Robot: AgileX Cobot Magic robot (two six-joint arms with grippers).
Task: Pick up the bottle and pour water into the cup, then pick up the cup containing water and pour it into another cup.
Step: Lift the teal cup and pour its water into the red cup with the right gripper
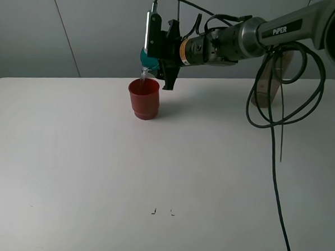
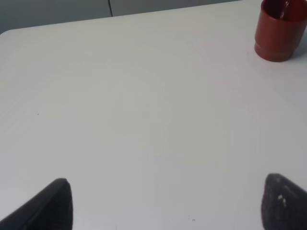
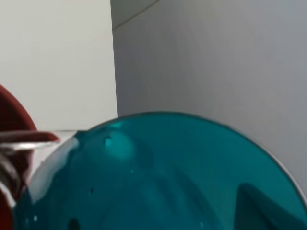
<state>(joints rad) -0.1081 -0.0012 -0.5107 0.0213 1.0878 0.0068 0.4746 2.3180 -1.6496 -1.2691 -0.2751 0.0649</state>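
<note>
Tipping the teal tumbler (image 1: 146,58) w/ my right gripper (image 1: 157,57) clamped on it, I had it just above the red-brown cup (image 1: 144,99), which stood near the table's (image 1: 70,154) far edge. Thin water stream (image 1: 142,75) ran into that cup. Left gripper (image 2: 168,206) hung over the table, jaws apart.

— What did the room look like?
— A wide white table (image 1: 70,154) filled most of it. It was matte, with a rounded back corner on the left.
— And behind it?
— A plain pale grey wall (image 1: 105,21) in panels, with a thin dark seam (image 1: 64,29) slanting across.
— Anything on the tabletop itself?
— Two tiny dark marks (image 1: 154,211) near the front. The light was soft and even.
</note>
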